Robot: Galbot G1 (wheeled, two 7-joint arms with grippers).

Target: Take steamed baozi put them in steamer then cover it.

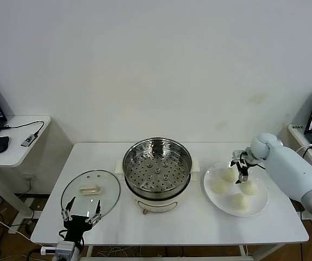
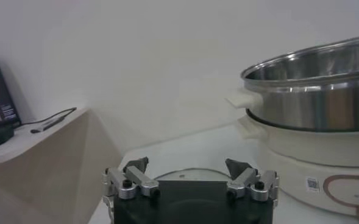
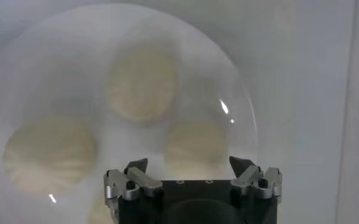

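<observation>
Head view: right claw above baozi.

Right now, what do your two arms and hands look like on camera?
The right arm has a smooth white shell with a rounded wrist joint. Both the right hand and the left hand are black blocks carrying silver metal linkages and dark fingertips. No markings visible.

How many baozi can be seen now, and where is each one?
4, all on the white plate to the right of the steamer: far-left baozi, left baozi, right baozi, near baozi. The right gripper hovers open above them. None lies in the steamer.
</observation>
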